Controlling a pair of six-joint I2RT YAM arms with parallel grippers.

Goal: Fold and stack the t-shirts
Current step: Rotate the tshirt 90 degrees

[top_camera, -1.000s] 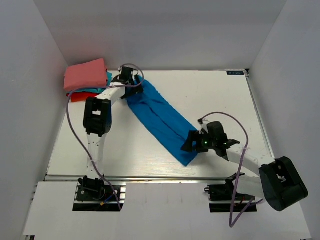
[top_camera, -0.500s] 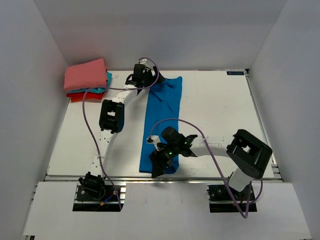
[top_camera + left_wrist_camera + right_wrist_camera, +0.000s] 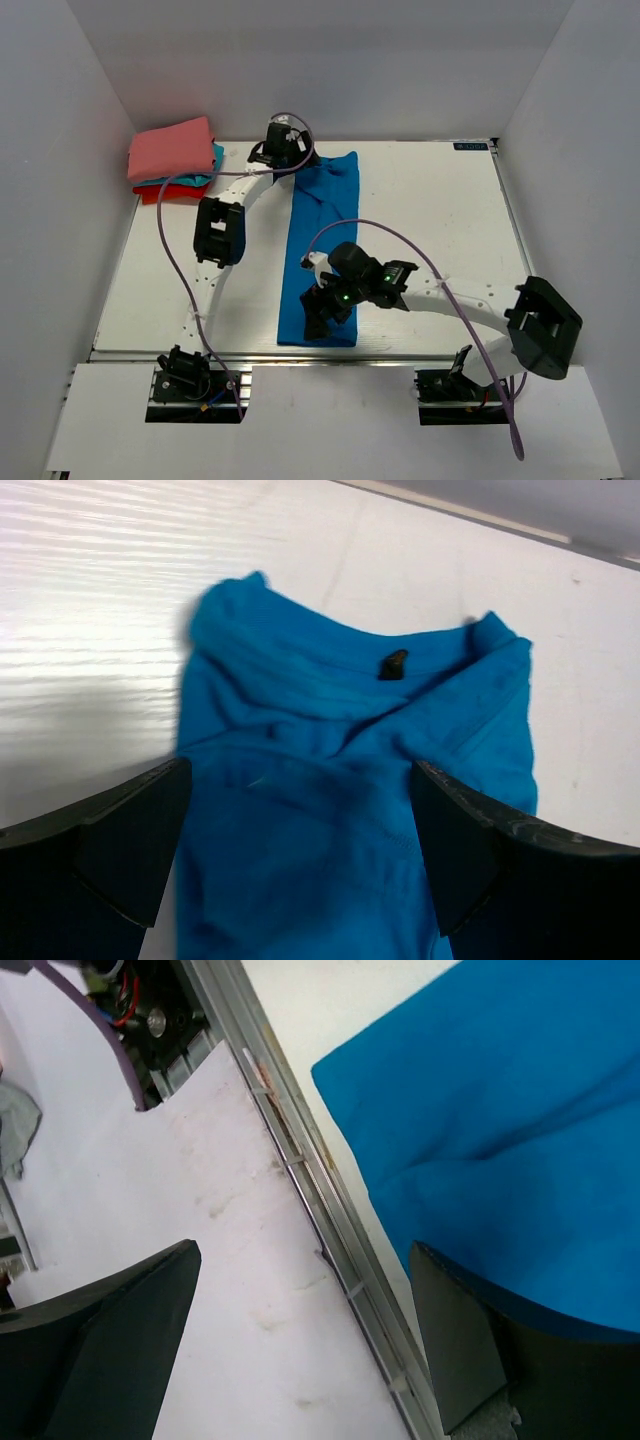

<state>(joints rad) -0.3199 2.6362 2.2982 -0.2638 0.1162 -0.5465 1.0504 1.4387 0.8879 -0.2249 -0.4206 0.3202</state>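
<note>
Whereas the plain royal-blue soft-cloth t-shirt (image 3: 320, 250) lay diagonally across the white bench (image 3: 440, 230) one second ago, it is now seen swung round into a long narrow strip running straight from far to near. The collar end is placed at the far side, at the left end effector (image 3: 292, 160). The hem end is placed at the near edge, under the right end effector (image 3: 320, 315). Since half a second ago little change in the cloth is noted; only the right arm has been repositioned, elbow further right.

Left end effector (image 3: 300, 780): fingers spread wide, with the collar and small dark neck label (image 3: 393, 665) lying flat beyond them, nothing clamped.

Right end effector (image 3: 305, 1255): fingers likewise held apart. The hem corner is seen beside the aluminium edge rail (image 3: 300, 1175); cloth overlaps one finger, but no grip is made.

Judgement: straightening is taken as complete. A crosswise fold is still required before transfer to the pile of folded salmon-pink (image 3: 172, 148), teal (image 3: 216, 156) and red (image 3: 158, 194) shirts in the far-left corner, near the collar end but not touching it.
</note>
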